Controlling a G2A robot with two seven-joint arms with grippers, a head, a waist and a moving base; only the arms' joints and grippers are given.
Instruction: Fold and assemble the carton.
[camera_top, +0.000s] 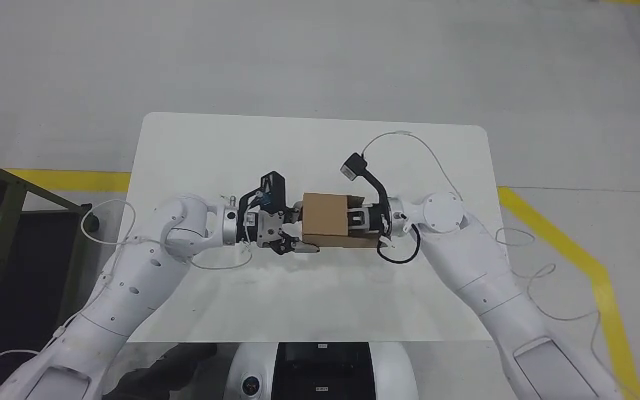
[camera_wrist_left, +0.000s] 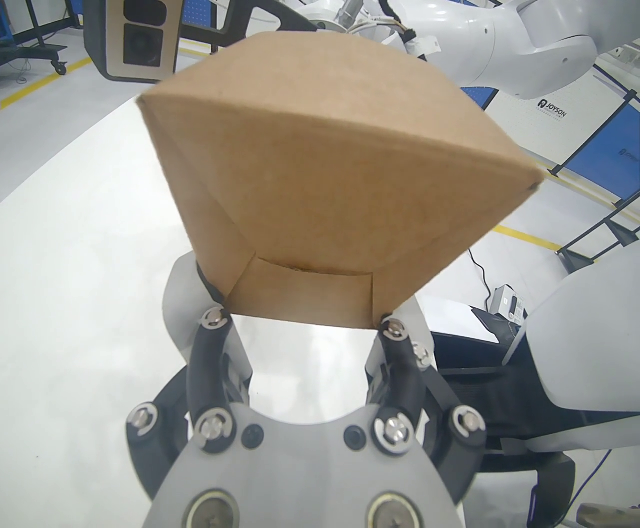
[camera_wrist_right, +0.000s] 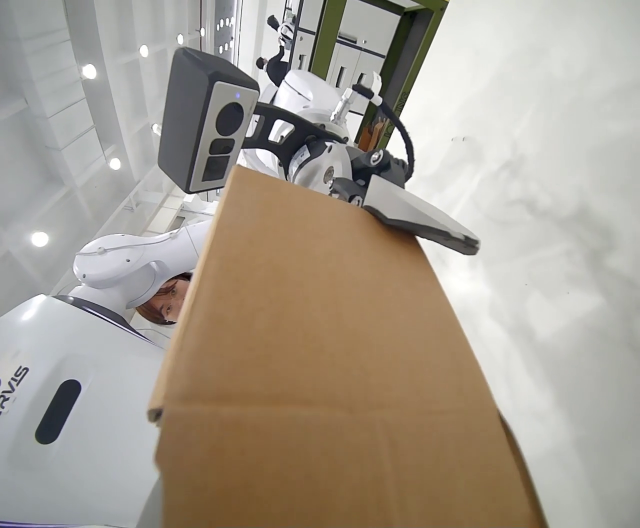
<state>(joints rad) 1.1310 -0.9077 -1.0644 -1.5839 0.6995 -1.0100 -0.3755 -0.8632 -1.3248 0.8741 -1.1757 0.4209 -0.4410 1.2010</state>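
A brown carton (camera_top: 325, 215) hangs above the white table (camera_top: 300, 150), held up between my two arms. My left gripper (camera_top: 292, 238) is at one end of it. In the left wrist view the carton (camera_wrist_left: 325, 175) has a folded end flap between the widely spread fingers (camera_wrist_left: 212, 325), whose tips pass out of sight behind it. My right gripper (camera_top: 362, 226) is at the opposite, open end, shut and reaching inside the carton. The right wrist view looks along the carton (camera_wrist_right: 320, 350). At its far end a grey finger (camera_wrist_right: 425, 225) of the left gripper lies by the corner.
A thin white cable (camera_top: 420, 140) loops over the table's back right. Bare table lies all around the carton. A dark rack (camera_top: 20, 230) stands off the table's left edge, and yellow tape (camera_top: 560, 240) marks the floor at right.
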